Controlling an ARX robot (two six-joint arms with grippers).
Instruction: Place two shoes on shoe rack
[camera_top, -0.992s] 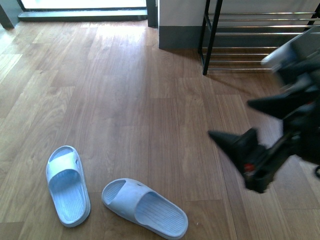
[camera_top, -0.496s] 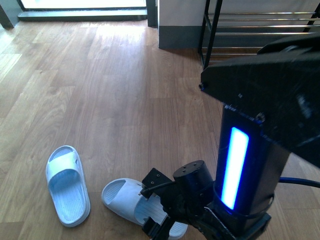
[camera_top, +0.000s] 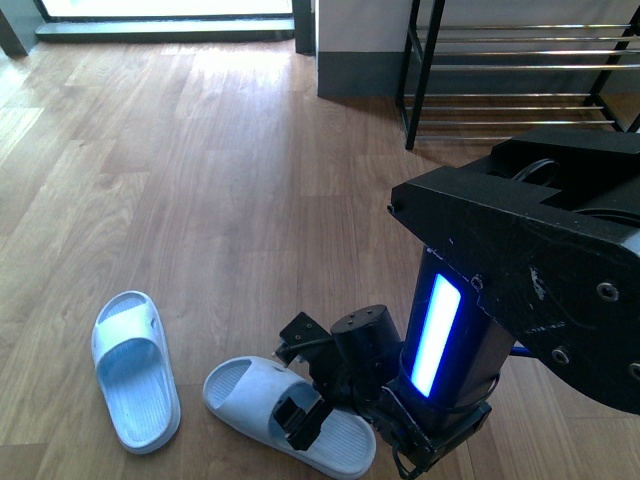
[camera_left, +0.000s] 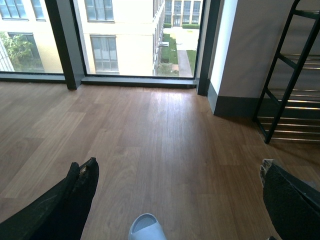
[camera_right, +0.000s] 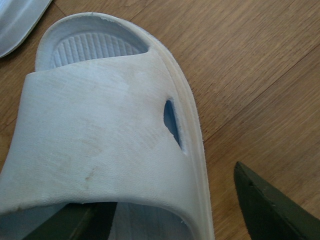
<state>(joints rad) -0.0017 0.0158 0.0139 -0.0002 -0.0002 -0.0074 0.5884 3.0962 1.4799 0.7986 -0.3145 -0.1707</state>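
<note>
— What is hidden?
— The right arm (camera_top: 520, 260) covers the middle of one slide (camera_top: 240, 390).
— And the rack (camera_top: 520, 67)?
— Its top and right end are cut off. One finger (camera_right: 75, 222) is half hidden under the slide's strap (camera_right: 100, 150).

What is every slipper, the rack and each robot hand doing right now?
left slide: lying flat on the floor, sole down, untouched.
right slide: flat on the floor, one gripper finger tucked under its strap.
right gripper: open, straddling the strap's side, not yet closed.
left gripper: wide open, holding nothing.
shoe rack: standing upright by the wall, no shoe on the bars in view.
</note>
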